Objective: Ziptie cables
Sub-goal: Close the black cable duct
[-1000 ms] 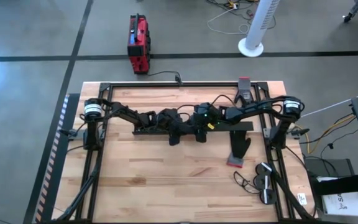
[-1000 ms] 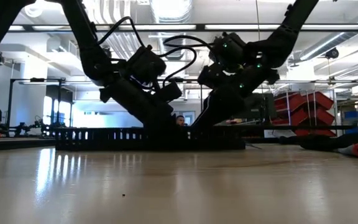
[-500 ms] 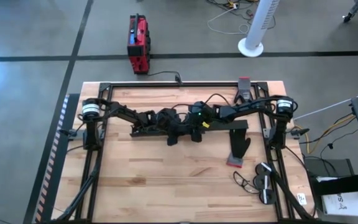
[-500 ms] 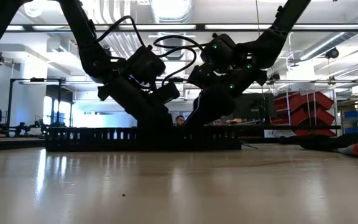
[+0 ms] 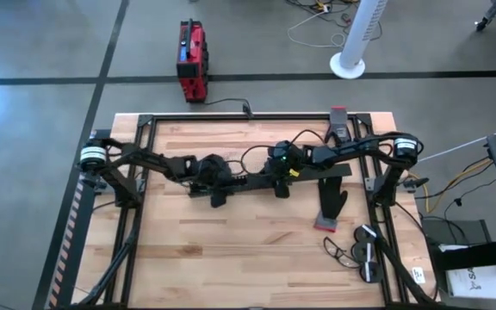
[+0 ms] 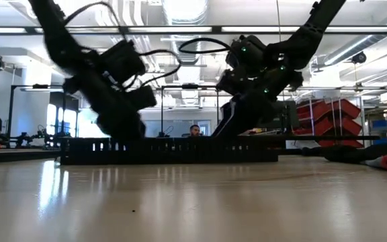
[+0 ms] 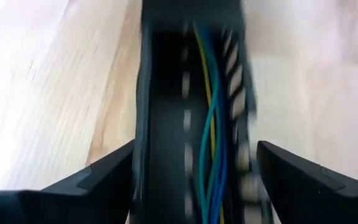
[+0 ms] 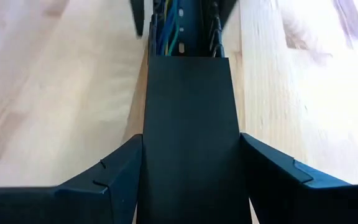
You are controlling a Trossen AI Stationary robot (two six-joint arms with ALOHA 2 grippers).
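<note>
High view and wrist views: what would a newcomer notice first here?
Both arms meet over a long black slotted duct lying across the middle of the table, the left gripper near its left end and the right gripper farther right. In the left wrist view, the cables, blue, green and yellow, run along inside the duct's open channel.

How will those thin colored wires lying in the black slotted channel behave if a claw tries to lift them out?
The cables look thin and wavy, so they are probably floppy and would sag from one grip point. They lie loose, side by side, so some would likely slip free. The black slotted channel has toothed walls that might snag them.
</note>
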